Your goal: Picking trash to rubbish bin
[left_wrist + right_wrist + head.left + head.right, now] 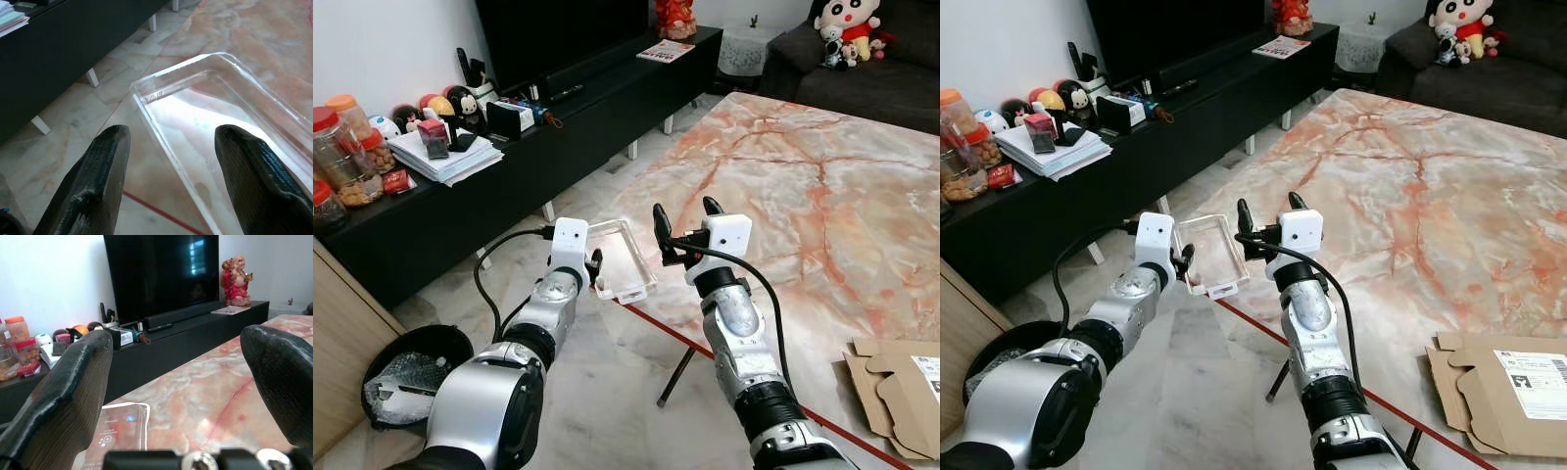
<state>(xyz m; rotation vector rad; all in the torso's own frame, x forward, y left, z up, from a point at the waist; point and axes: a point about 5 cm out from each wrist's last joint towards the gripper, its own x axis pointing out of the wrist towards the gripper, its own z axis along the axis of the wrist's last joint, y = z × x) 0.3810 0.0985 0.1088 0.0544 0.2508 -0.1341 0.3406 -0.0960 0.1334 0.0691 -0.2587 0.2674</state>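
- A clear plastic tray lies at the near left corner of the marble table, partly overhanging the edge.
- The left gripper hovers at the tray's near left end, fingers spread apart, with the tray's corner between them; I cannot tell whether they touch it.
- The right gripper is raised above the table just right of the tray, fingers wide apart and holding nothing.
- A black rubbish bin with crumpled contents stands on the floor at near left.
- Flattened cardboard lies at the table's near right.
- A black TV console with jars and papers runs along the far left.
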